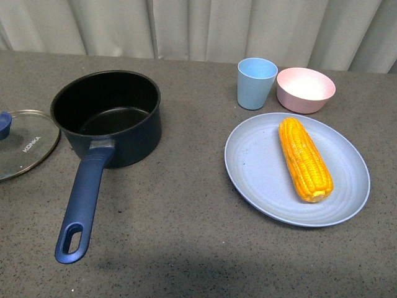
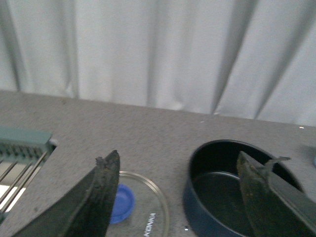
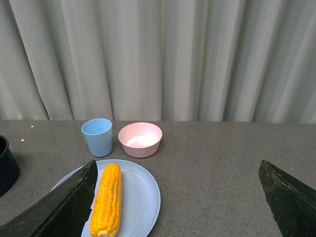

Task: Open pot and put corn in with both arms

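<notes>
The navy pot (image 1: 107,117) stands open on the left of the grey table, its black inside empty, its long blue handle (image 1: 82,208) pointing toward me. Its glass KONKA lid (image 1: 23,144) lies flat at the left edge beside the pot. The yellow corn (image 1: 304,158) lies on a blue-grey plate (image 1: 260,180) at the right. Neither arm shows in the front view. My left gripper (image 2: 180,170) is open and empty above the lid (image 2: 148,207) and pot (image 2: 217,192). My right gripper (image 3: 180,182) is open and empty, the corn (image 3: 107,199) by one finger.
A light blue cup (image 1: 255,82) and a pink bowl (image 1: 305,89) stand behind the plate, near the curtain. A metal rack (image 2: 22,158) shows at the table's far left in the left wrist view.
</notes>
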Tool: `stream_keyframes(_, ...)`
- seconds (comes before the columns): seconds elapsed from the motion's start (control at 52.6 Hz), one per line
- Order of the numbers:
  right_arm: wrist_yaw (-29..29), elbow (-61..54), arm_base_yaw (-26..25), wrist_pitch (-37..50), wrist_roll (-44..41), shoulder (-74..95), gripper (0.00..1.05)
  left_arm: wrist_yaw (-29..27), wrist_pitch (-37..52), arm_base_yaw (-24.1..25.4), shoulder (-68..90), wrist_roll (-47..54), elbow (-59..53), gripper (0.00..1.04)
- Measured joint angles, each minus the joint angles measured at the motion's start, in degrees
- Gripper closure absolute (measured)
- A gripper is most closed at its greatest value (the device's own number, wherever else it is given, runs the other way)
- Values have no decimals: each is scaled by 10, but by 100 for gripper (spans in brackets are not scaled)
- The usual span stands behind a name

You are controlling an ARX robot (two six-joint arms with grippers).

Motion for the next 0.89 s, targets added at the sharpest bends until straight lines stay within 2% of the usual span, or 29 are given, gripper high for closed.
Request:
stream_keyframes(0.247,1,0,0,0,0,0,9,-23,-62,-27,-110,3,-53,76)
stream_keyframes(0.342,1,0,0,0,0,0,9,-34,-158,-40,-210,4,-61,98)
stream_keyframes(0.38,1,0,0,0,0,0,9,-37,-170,-43,-229,2,-64,101)
stream_keyframes(0.475,1,0,0,0,0,0,9,-49,-200,-51,-274,4,-74,101)
stream_keyframes(0.513,1,0,0,0,0,0,9,-81,-219,-74,-298,4,-80,101)
stream_keyframes(0.589,1,0,0,0,0,0,9,-85,-256,-95,-344,5,-90,101)
stream_keyframes(0.894,1,0,0,0,0,0,9,-89,-377,-96,-486,5,-100,101)
